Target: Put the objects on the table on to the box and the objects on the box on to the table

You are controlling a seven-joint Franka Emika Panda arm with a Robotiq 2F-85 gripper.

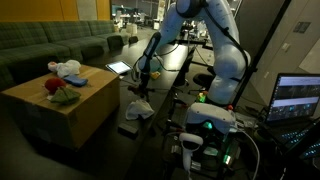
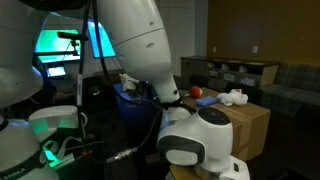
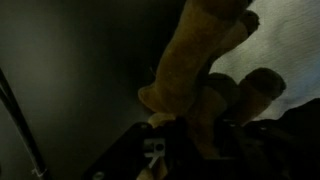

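A cardboard box (image 1: 60,110) stands on the left side of the dark table (image 1: 170,85); it also shows in an exterior view (image 2: 250,125). On the box lie a white toy (image 1: 68,68), a red one (image 1: 53,86) and a green one (image 1: 66,97). The red toy (image 2: 196,92) and the white toy (image 2: 235,97) show again on the box top. My gripper (image 1: 142,84) hangs low over the table's near end. In the wrist view the gripper (image 3: 185,130) is shut on a tan plush toy (image 3: 195,55) that sticks out between the jaws. A whitish object (image 1: 138,108) lies below the gripper.
A tablet (image 1: 118,68) lies on the table beside the box. A green sofa (image 1: 50,45) stands behind the box. A laptop (image 1: 296,98) and lit electronics (image 1: 205,125) sit near the robot's base. The robot's own body (image 2: 195,135) blocks much of one exterior view.
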